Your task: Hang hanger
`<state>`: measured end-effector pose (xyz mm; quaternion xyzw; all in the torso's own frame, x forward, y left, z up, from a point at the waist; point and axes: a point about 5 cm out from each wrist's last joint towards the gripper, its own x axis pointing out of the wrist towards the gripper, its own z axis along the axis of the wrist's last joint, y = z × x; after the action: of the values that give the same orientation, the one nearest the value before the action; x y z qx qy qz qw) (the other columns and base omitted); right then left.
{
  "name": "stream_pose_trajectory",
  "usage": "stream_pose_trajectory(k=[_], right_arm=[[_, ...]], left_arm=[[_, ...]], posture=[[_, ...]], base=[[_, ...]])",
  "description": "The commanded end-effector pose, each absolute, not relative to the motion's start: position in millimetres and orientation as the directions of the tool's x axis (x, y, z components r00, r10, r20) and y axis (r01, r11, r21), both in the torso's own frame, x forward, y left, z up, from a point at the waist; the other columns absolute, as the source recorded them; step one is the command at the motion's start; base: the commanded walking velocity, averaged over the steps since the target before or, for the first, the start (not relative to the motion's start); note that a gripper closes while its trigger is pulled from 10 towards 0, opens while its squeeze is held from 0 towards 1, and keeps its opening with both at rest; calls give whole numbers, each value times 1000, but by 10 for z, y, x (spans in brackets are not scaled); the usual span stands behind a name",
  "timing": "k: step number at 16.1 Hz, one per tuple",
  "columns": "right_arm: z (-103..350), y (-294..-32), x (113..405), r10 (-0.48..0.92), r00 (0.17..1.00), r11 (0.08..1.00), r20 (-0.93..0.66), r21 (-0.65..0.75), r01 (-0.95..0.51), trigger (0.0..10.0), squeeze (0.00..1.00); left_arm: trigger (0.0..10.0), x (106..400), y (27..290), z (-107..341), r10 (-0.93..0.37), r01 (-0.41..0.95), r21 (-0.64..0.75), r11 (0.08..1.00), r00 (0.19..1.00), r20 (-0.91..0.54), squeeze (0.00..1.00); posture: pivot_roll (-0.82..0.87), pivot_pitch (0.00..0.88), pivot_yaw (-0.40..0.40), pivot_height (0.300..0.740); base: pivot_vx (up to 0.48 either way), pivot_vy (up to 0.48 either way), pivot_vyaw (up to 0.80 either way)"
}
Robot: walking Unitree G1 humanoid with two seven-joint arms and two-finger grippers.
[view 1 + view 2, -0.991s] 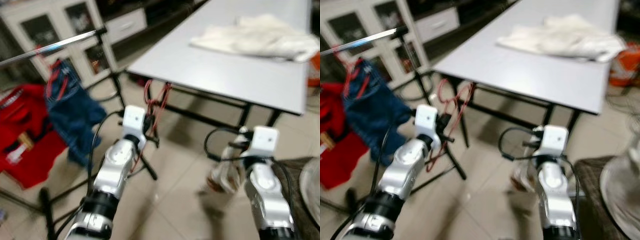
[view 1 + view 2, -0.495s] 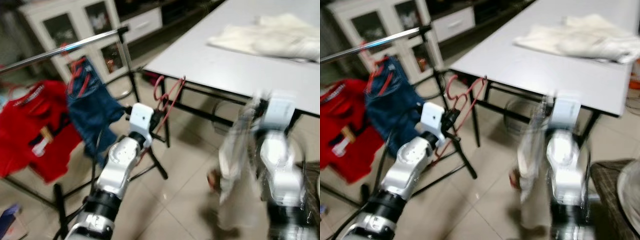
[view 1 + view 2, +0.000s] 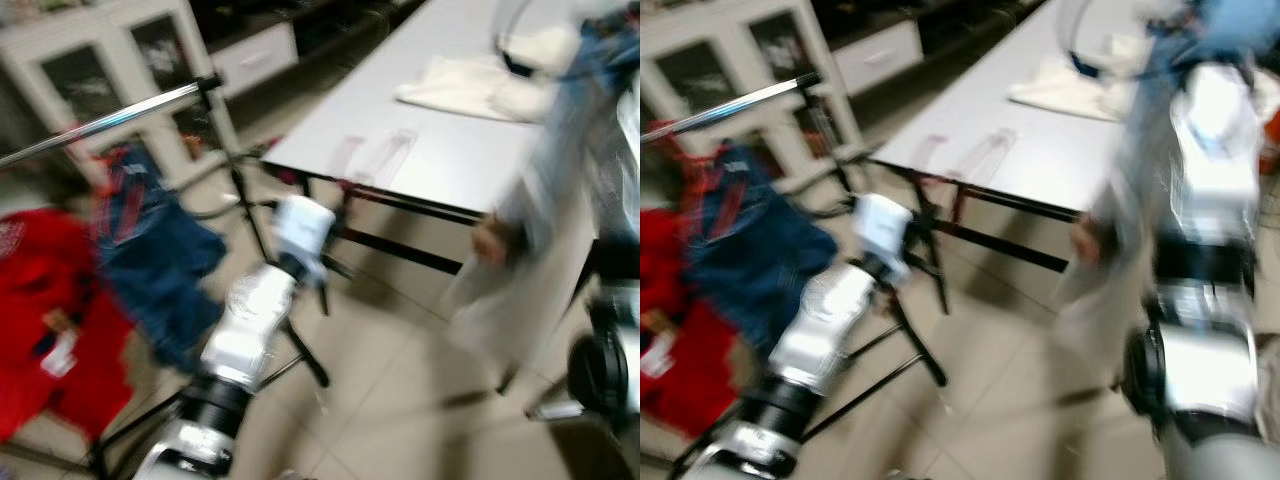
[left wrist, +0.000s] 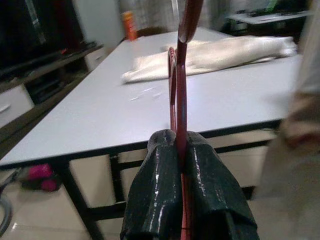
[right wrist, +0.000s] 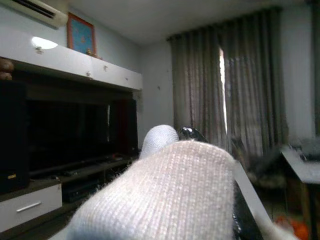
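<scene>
The grey surface [image 3: 440, 150] runs across the upper right of the head views and carries a pale cloth [image 3: 470, 80]. Its black legs stand on the tiled floor [image 3: 400, 400]. To the left, a garment rail [image 3: 120, 118] on a black stand already carries 2 items: a red garment [image 3: 40, 330] and a blue denim garment [image 3: 150, 260]. The rail is judged to be the destination for the task item.

A pale garment [image 3: 520, 270] hangs in front of the right arm, draped from high at the right. In the right wrist view, white knit fabric [image 5: 165, 200] covers the right claw [image 5: 200, 145], so whether its fingers are spread or closed cannot be determined. The drape suggests the right arm is raised to keep the garment clear of the floor.

The left arm reaches forward at low height, between the rail stand and the surface edge, with its wrist pointing towards the surface. The left claw [image 4: 181, 150] is pressed together on the red hanger [image 4: 179, 80], pinching its wire, which rises upright from the fingers [image 4: 155, 190]. The hanger is therefore held by the left claw, near the rail and not yet on it. Head views are blurred, so finer detail is unreliable.
</scene>
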<state>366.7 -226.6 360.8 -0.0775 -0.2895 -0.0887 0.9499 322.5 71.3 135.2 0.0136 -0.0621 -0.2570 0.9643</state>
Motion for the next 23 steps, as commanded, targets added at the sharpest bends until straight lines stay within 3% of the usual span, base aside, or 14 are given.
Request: stream_pose_trajectory(k=[1, 5, 9, 12, 15, 16, 20, 21, 23], right_arm=[[3752, -2337, 3679, -127, 806, 967, 577, -108, 230, 10000, 0], [4743, -2274, 3685, -58, 730, 946, 681, -197, 259, 10000, 0], [4913, -2394, 3655, -163, 692, 852, 703, -253, 458, 10000, 0], [4430, -2639, 3826, -303, 761, 835, 574, -225, 502, 10000, 0], [3684, -2860, 3973, -438, 836, 860, 331, -118, 497, 10000, 0], [3132, -2948, 4004, -493, 859, 867, 138, -12, 499, 10000, 0], [2251, -2985, 3923, -535, 832, 832, -146, 78, 549, 10000, 0], [2146, -2986, 3901, -534, 825, 819, -185, 127, 559, 10000, 1000], [2001, -3058, 3831, -574, 786, 778, -229, 148, 611, 10000, 1000]], left_arm=[[10000, 3223, 667, 1426, -500, 498, 52, 866, 854, 142, 0], [10000, 3155, 579, 1536, -530, 524, 87, 847, 824, 199, 0], [10000, 3105, 627, 1566, -507, 499, 92, 861, 834, 220, 0], [10000, 2993, 742, 1704, -469, 457, 111, 883, 843, 264, 0], [10000, 2903, 840, 1780, -451, 434, 123, 892, 848, 278, 0], [10000, 2873, 876, 1760, -442, 427, 116, 897, 858, 263, 0], [10000, 2815, 918, 1762, -432, 413, 128, 902, 870, 239, 0], [10000, 2810, 917, 1775, -434, 414, 131, 901, 869, 237, 0], [10000, 2806, 881, 1807, -454, 432, 143, 891, 859, 237, 0]], posture=[[-120, 0, 131, 740], [-81, 0, 98, 740], [-30, 0, 76, 740], [81, 0, 33, 740], [136, 0, 21, 740], [153, 0, 17, 740], [162, 0, 16, 740], [160, 0, 17, 740], [149, 0, 23, 740]], base=[[461, 0, 0], [458, 0, 0], [341, 0, 0], [0, 0, 0], [0, 0, 0], [0, 0, 0], [0, 0, 0], [0, 0, 0], [0, 0, 0]])
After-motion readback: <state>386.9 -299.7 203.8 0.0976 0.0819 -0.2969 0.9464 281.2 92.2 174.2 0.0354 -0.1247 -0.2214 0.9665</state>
